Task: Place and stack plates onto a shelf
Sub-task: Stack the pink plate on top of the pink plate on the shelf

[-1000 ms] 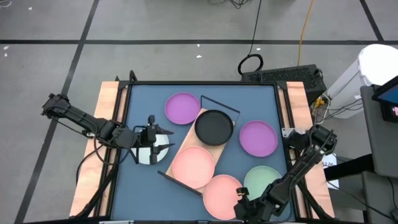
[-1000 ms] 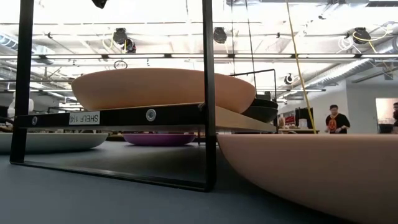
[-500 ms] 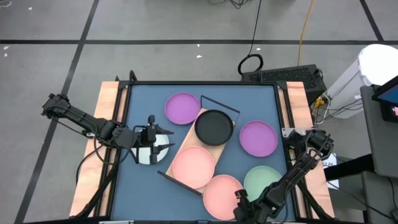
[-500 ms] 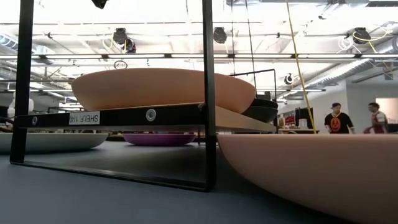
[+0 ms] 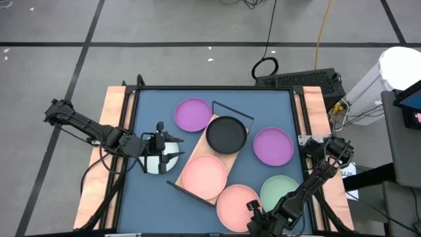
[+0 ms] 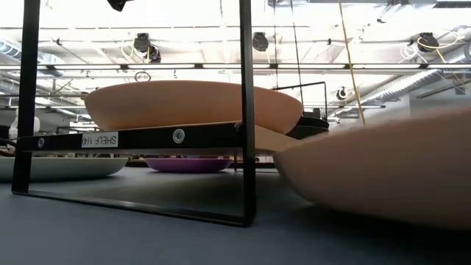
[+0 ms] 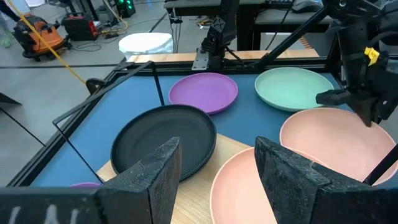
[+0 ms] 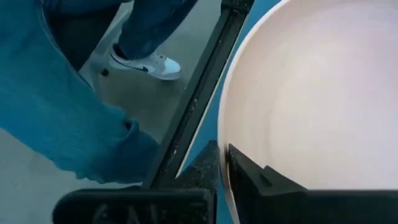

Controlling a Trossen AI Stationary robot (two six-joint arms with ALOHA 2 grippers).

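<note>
The wooden shelf (image 5: 191, 158) lies slantwise mid-table and carries a black plate (image 5: 226, 133) and a pink plate (image 5: 204, 176). A second pink plate (image 5: 233, 204) is on the table near the front edge, with my right gripper (image 5: 252, 210) shut on its rim. A green plate (image 5: 281, 191), two purple plates (image 5: 193, 114) (image 5: 273, 145) and a white-grey plate (image 5: 152, 164) rest flat on the table. My left gripper (image 5: 161, 150) hovers open above the white-grey plate, left of the shelf. My right gripper pinches the near-right rim (image 8: 225, 149) of the pink plate on the table. One finger (image 8: 261, 183) lies inside the plate; the other is just outside the rim. The fingers slant down from the table's near right. The held side is tipped up (image 6: 412, 140), the opposite edge low.
The table's raised black frame (image 5: 297, 118) borders the blue mat. The shelf's thin black wire ends (image 5: 233, 110) stand up at both short sides. A person's legs and shoe (image 8: 143, 62) stand just beyond the table edge by my right gripper.
My right gripper has rolled a little, moved slightly toward the pink plate and shut on its rim. The plate, flat on the table before, is now tipped, its gripped side raised while the opposite edge stays down.
</note>
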